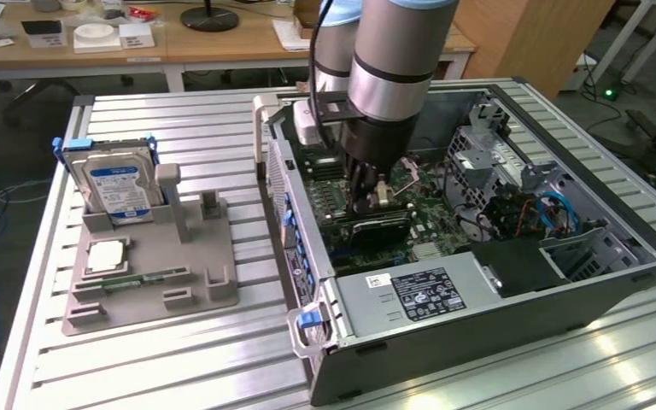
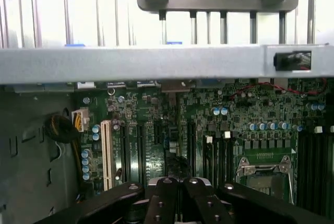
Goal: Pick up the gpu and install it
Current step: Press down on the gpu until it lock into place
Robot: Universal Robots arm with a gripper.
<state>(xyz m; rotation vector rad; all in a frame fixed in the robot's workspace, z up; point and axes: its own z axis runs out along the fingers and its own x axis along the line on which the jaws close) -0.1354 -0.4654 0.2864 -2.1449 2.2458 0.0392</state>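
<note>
The gpu, a dark flat card, stands on edge on the motherboard inside the open computer case. My gripper reaches straight down into the case, its fingertips right at the card's top edge. In the wrist view the gripper is shut, the two fingers meeting with no gap between them. They hang over the expansion slots beside a white slot. The frames do not show whether the tips pinch the card or only rest on it.
A grey fixture tray lies at the exterior view's left and holds a silver hard drive with a blue label, a processor chip and a green memory stick. The power supply fills the case's near end. Cables and a drive cage line its right side.
</note>
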